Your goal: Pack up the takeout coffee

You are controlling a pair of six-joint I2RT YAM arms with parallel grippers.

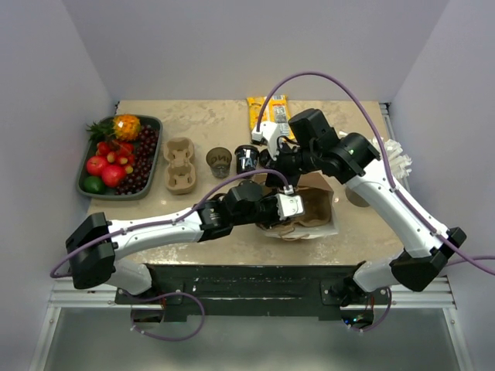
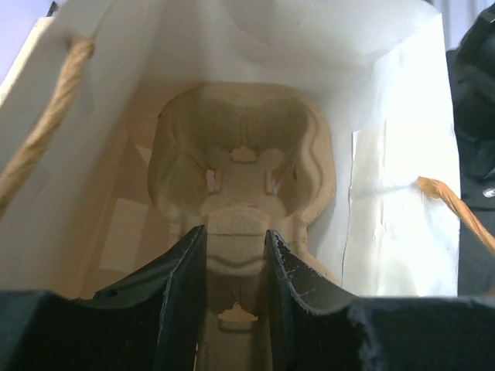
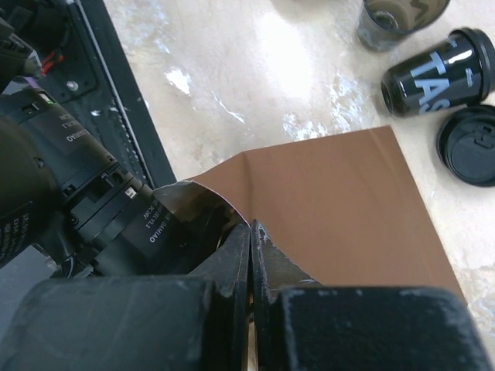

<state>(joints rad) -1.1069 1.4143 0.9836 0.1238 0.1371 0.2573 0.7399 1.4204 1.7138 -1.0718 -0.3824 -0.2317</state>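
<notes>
The brown paper bag [image 1: 315,210] stands upright at the table's front, mouth up. My left gripper [image 2: 236,232] reaches into it, shut on the middle ridge of a pulp cup carrier [image 2: 244,170] that sits against the bag's white inner wall [image 2: 398,193]. My right gripper [image 3: 251,228] is shut on the upper rim of the bag [image 3: 340,201], holding the mouth up. A black takeout coffee cup [image 3: 437,73] lies on its side behind the bag, and its black lid [image 3: 472,145] rests beside it.
A second pulp carrier [image 1: 179,165] and an empty brown cup [image 1: 220,161] stand left of the black cup [image 1: 247,158]. A fruit tray [image 1: 143,189] fills the far left. A yellow snack packet [image 1: 267,112] lies at the back. The bag's rope handles [image 2: 46,131] hang at its mouth.
</notes>
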